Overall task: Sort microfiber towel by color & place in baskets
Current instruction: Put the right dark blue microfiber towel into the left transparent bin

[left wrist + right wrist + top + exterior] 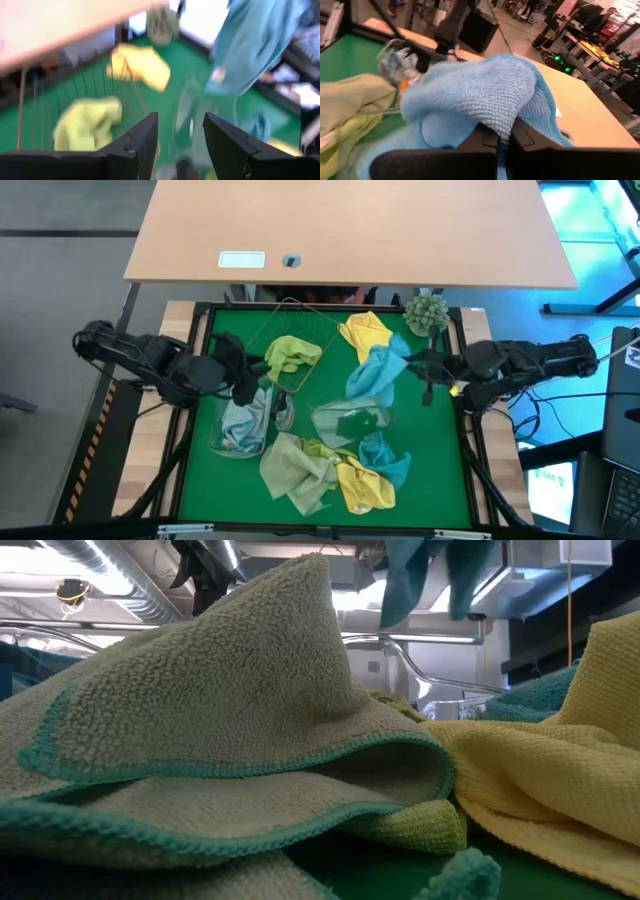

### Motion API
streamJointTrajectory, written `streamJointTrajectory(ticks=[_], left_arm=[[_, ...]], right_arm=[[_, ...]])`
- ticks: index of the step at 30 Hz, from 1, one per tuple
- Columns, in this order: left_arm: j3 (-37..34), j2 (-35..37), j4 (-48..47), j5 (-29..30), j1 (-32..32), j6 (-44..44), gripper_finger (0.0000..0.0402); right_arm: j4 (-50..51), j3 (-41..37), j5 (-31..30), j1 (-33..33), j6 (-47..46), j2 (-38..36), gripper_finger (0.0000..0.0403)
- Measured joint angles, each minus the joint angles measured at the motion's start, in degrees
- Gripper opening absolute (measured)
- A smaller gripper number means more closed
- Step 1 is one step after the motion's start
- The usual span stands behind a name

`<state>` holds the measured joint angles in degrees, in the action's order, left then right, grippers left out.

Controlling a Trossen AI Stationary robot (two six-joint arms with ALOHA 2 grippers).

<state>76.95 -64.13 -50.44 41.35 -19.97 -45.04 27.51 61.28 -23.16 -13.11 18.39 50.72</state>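
My right gripper (412, 361) is shut on a light blue towel (375, 375) that hangs above the table's middle, near an empty clear tub (350, 422). My left gripper (180, 135) stands open and holds nothing, raised beside the wire basket (290, 340), in which a lime green towel (291, 353) lies. A second clear tub (240, 428) holds a grey-blue towel. A yellow towel (365, 330) lies flat on the mat at the far side. Olive (295, 470), yellow (362, 486) and teal (386, 457) towels lie heaped near the front edge. My right gripper pinches a bunched fold of the light blue towel (495, 117) between its two shut fingers. The fingers come from the table's right, slanting slightly down. Cloth drapes over the fingertips and hides the exact spot. The towel hangs slack below, lifted clear of the mat (430, 580).
A round fuzzy plant ball (425, 313) stands at the far right corner of the green mat (440, 480). A wooden desk (350, 230) lies beyond the far edge. In the low view the olive towel (230, 720) fills most of the picture.
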Motion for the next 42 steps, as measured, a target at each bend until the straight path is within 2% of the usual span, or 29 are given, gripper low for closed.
streamJointTrajectory(ticks=[3, 7, 15, 19, 26, 42], left_arm=[[0.00, 0.28, 7.38, 2.69, 0.79, 7.36, 0.0153], [0.00, -0.36, 15.76, 2.65, 2.65, 15.99, 0.0153], [-0.02, -4.27, 25.14, -2.99, 7.56, 26.08, 0.0153], [0.00, -7.10, 27.98, -6.52, 9.45, 28.96, 0.0153], [-0.02, -11.74, 30.42, -9.44, 11.54, 32.19, 0.0153], [-0.04, -20.01, 36.21, -9.09, 12.84, 33.78, 0.0153]], right_arm=[[-3.26, 0.00, 4.13, 4.43, 0.45, 1.10, 0.0002], [-7.62, 0.00, 9.90, 9.37, 1.82, 2.98, 0.0002], [-14.30, 0.00, 16.24, 15.65, 3.25, 7.61, 0.0002], [-17.22, 0.00, 16.31, 17.33, 3.22, 9.82, 0.0002], [-20.70, 0.00, 16.33, 18.17, 3.20, 12.48, 0.0003], [-24.64, -0.02, 16.36, 18.09, 3.17, 13.24, 0.0003]])
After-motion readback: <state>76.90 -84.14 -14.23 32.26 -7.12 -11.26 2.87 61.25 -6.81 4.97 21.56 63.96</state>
